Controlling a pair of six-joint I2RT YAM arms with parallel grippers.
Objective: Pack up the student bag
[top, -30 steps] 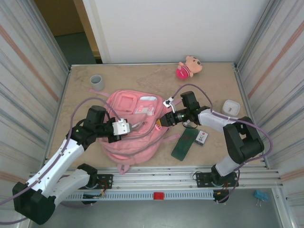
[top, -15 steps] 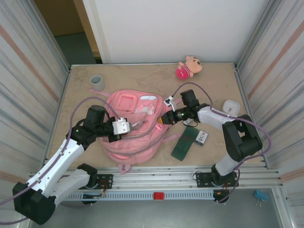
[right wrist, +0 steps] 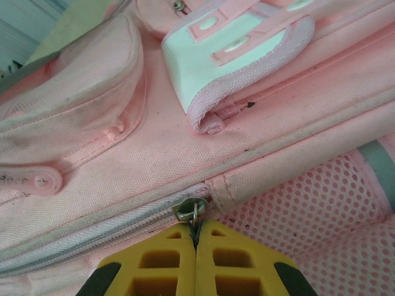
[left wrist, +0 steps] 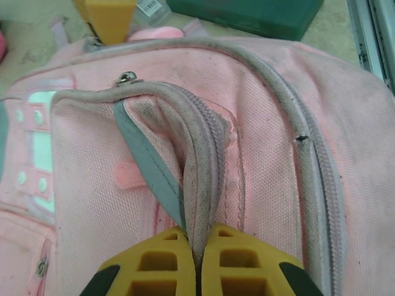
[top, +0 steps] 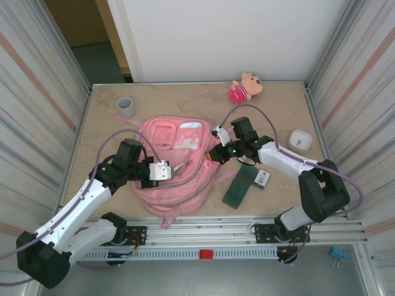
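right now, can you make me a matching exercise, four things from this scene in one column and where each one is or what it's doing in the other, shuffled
Column one:
1. plush doll
2. grey cup
3. dark green case
4. right gripper

Column two:
a. shut on a zipper pull of the student bag
b. lying flat on the table, just right of the bag
c. at the far edge, right of centre
d. upright at the far left, beyond the bag

Pairs: 1-c, 2-d, 3-b, 4-a
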